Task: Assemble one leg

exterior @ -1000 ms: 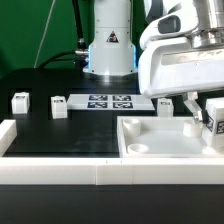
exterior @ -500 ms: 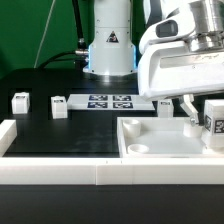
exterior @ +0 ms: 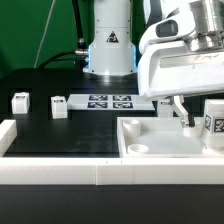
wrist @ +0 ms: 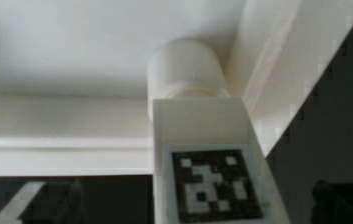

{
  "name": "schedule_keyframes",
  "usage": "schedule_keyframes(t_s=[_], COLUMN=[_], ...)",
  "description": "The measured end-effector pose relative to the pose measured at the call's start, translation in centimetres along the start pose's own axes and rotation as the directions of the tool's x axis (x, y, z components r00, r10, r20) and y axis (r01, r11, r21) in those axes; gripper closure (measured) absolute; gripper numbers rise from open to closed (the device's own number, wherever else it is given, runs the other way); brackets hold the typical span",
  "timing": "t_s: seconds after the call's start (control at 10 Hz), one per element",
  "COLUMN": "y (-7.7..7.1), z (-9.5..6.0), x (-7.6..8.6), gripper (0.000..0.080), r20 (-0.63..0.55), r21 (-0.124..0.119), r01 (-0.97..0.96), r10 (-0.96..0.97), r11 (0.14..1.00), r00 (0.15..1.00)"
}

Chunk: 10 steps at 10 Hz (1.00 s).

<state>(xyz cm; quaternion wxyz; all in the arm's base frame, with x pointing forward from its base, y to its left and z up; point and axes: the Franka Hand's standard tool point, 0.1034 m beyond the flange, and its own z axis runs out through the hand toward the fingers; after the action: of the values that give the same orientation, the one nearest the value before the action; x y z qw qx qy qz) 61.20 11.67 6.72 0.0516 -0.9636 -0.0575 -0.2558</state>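
My gripper is over the far right corner of the big white tray and is open around a leg, a small white block with a black-and-white tag, standing upright. One dark finger shows just to the exterior view's left of it. In the wrist view the leg fills the middle between the jaws of the gripper. Its round end points into the inner corner of the tray. The leg rests on the tray.
Two loose legs stand on the black table at the exterior view's left, and a third stands behind the tray. The marker board lies before the robot base. A white wall runs along the front.
The visible finger has shifted a little toward the exterior view's left, and the leg stands in the tray corner. The loose legs have not moved.
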Motion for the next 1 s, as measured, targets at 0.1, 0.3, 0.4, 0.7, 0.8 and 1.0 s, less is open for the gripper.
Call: schedule_keyframes(t_s=[0.1, 0.3, 0.4, 0.7, 0.8, 1.0], y=[0.0, -0.1, -0.2, -0.2, -0.2, -0.3], z=[0.0, -0.7, -1.4, -2.4, -2.1, -1.9], x=[0.0, 0.6, 1.2, 2.0, 1.7, 1.1], gripper=[0.0151, 0.015, 0.015, 0.015, 0.015, 0.015], r20=[0.0, 0.005, 0.006, 0.09, 0.148, 0.361], r21=[0.0, 0.002, 0.003, 0.011, 0.016, 0.028], r01=[0.0, 0.003, 0.005, 0.0, -0.005, -0.032], r10=[0.0, -0.003, -0.005, -0.001, 0.002, 0.02], r11=[1.0, 1.0, 1.0, 1.0, 1.0, 0.999], r00=[1.0, 1.0, 1.0, 0.996, 0.989, 0.932])
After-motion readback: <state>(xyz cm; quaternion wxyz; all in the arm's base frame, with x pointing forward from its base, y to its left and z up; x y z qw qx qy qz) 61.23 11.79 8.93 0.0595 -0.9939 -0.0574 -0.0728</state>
